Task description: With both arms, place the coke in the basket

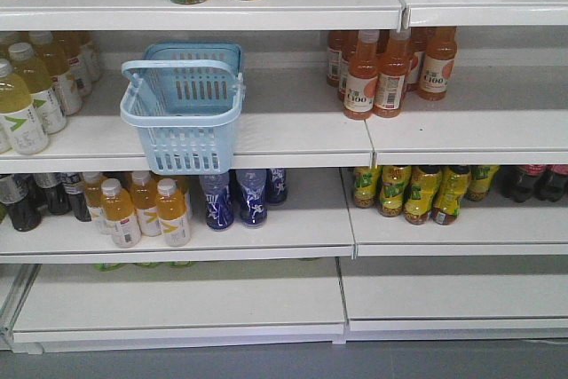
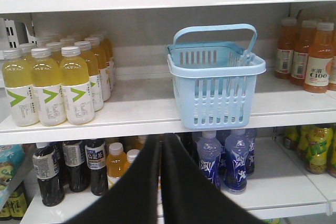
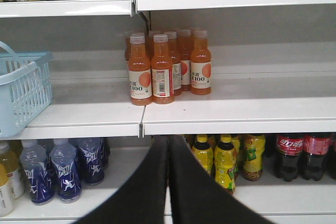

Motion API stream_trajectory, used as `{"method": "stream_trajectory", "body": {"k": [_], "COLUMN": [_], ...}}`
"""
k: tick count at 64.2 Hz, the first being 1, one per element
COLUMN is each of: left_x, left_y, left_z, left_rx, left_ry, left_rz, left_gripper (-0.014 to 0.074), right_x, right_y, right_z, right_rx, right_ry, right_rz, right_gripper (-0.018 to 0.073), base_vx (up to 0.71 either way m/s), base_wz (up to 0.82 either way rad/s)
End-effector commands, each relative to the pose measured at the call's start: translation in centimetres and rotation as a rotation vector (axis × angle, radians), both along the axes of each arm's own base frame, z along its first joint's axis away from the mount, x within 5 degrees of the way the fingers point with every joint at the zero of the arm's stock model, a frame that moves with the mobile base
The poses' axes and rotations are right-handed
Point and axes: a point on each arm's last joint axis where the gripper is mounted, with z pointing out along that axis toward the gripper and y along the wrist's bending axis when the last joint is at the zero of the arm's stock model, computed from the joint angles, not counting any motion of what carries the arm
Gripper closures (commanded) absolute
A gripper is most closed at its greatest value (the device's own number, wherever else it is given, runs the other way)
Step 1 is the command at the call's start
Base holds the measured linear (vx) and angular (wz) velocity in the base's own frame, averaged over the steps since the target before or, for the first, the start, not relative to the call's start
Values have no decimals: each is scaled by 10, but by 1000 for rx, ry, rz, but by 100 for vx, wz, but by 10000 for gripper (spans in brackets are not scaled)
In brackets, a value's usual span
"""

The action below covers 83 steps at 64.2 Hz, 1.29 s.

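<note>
Coke is in sight: I find no slim red-topped can in any of my three views, but it stands in bottles at the right end of the lower shelf. The only red labels are on the dark cola bottles [image 3: 302, 156] at the right end of the lower shelf, and those are what I am after.

The basket [image 1: 191, 144] sits on the middle shelf [image 1: 302, 126], left of the orange bottles [image 3: 163, 72] and right of the yellow bottles [image 2: 52, 87], well apart from both. Its near face looks to hang a little over the shelf's front edge, above the blue bottles [image 2: 226, 156]. The loop handle stands raised and the inside looks bare.

My left gripper [image 2: 160, 145] has its two black fingers pressed together with only a thin seam between them, gripping nothing. It sits below and to the left of the basket. My right gripper [image 3: 168, 145] is closed the same way and also empty, facing the gap below the orange bottles.

As I judge it, the task is barely begun and the job now is to reach for a coke bottle. I would spread the fingers before any approach, since closed tips would only knock a tall bottle over. With the basket perched at the edge, I would have one arm steady its rim or handle while the other lowers the bottle straight down past the raised loop, so nothing pushes the basket off the shelf.
</note>
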Motion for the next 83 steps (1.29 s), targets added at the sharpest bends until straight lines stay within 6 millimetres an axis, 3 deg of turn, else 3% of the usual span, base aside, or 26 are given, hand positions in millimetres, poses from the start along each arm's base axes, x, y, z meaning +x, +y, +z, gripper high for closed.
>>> {"method": "stream_trajectory", "body": {"k": [1,83], "left_x": [-1,-1], "left_y": [0,0], "left_z": [3,3], "left_rx": [-10,-10], "left_ry": [-80,-80], "left_rz": [-5,-5], "left_gripper": [603,603], "right_x": [-1,-1], "right_y": [0,0], "right_z": [2,2], "right_rx": [-14,-14], "right_ry": [-70,-70], "right_rz": [-1,-1], "right_gripper": [568,568], "base_vx": [3,4], "base_wz": [0,0]}}
